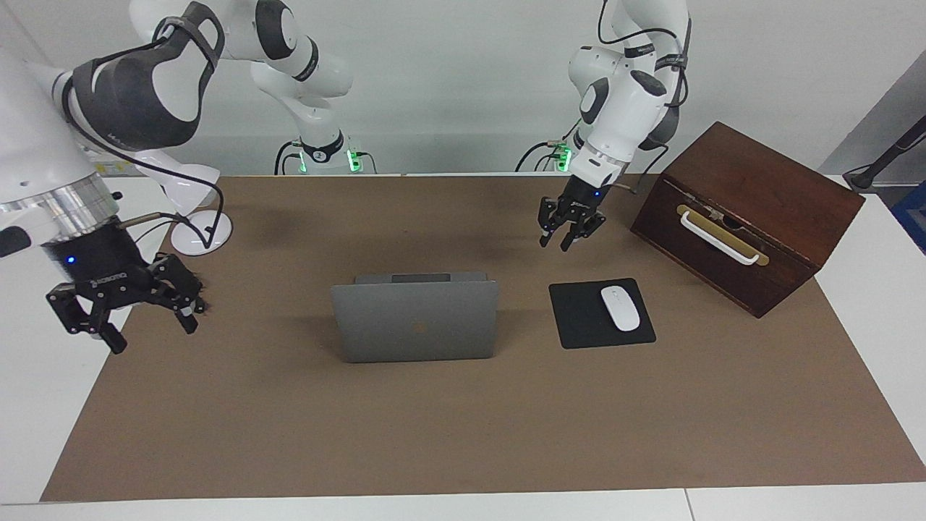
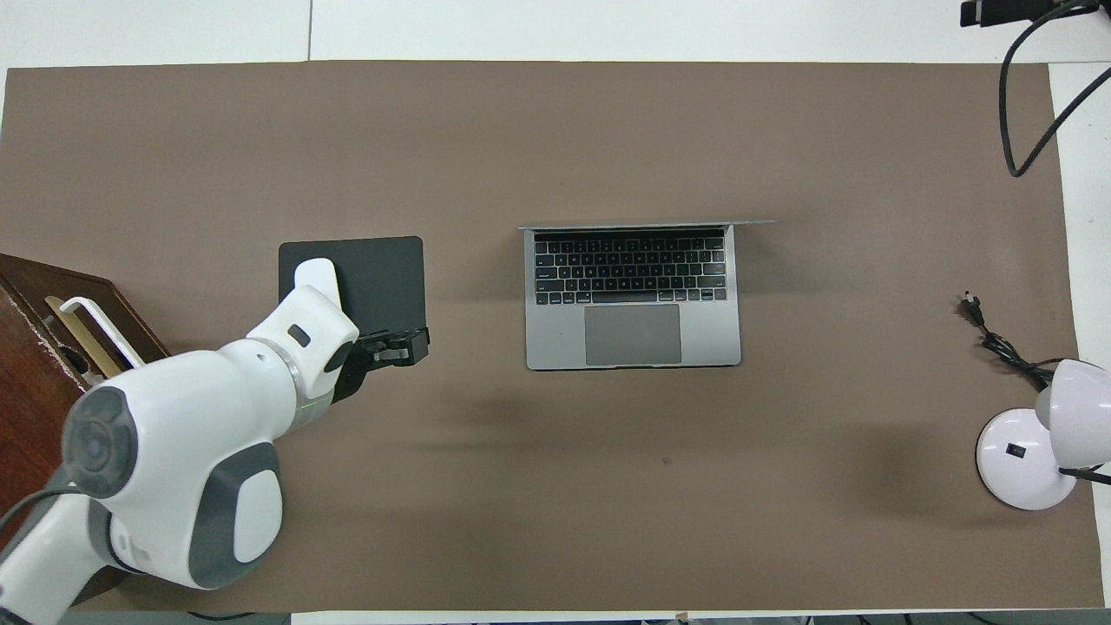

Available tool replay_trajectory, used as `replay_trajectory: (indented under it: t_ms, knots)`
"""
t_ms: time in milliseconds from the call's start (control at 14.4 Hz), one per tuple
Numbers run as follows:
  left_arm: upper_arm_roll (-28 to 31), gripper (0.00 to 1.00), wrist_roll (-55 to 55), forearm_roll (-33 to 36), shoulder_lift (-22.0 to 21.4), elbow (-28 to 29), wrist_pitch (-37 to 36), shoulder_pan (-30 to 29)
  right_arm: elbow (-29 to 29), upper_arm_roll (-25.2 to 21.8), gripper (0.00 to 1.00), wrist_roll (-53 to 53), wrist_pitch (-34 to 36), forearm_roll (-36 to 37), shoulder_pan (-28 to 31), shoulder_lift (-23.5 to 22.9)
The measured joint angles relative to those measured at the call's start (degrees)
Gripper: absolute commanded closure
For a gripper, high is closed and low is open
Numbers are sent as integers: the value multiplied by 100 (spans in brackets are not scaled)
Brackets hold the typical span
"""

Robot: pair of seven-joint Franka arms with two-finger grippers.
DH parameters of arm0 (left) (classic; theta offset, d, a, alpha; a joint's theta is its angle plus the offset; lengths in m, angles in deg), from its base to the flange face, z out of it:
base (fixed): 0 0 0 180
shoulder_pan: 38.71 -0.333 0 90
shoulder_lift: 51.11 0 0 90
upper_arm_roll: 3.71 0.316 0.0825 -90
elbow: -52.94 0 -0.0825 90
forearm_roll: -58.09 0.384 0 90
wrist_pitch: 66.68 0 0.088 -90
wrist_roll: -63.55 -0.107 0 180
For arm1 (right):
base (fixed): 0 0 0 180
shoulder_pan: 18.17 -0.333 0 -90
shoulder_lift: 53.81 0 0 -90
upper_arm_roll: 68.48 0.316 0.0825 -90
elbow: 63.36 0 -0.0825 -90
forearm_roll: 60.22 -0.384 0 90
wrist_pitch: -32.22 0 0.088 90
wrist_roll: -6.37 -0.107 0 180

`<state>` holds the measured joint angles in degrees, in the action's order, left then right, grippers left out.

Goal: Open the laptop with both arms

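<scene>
My left gripper [image 1: 571,228] hangs with fingers spread and nothing in them, over the brown mat near the mouse pad [image 1: 600,313] and its white mouse [image 1: 621,308], toward my left arm's end of the bench beside the wooden box [image 1: 749,217]. My right gripper [image 1: 123,307] hangs high over the edge of the mat at my right arm's end, near the desk lamp [image 2: 1037,443], fingers also apart and empty. The laptop [image 1: 416,318] sits mid-bench with its lid already standing upright, keyboard [image 2: 631,271] facing me. I judge the opening done; to finish well I would keep both hands clear of the lid and withdraw without brushing it.
</scene>
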<state>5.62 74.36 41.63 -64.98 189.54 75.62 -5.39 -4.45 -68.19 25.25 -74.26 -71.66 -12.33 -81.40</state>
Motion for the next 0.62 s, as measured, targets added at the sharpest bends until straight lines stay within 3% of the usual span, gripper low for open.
replay_trajectory:
  t_ms: [278, 625]
  knots:
    - [1, 0, -17, 658, -150, -924, -1711, -557, -54, 19, 0, -826, 1455, 279, -36, 250]
    - [5, 0, -679, 1118, -285, -1572, -2985, -1268, -23, 60, 0, -2323, 2668, 520, -315, 615]
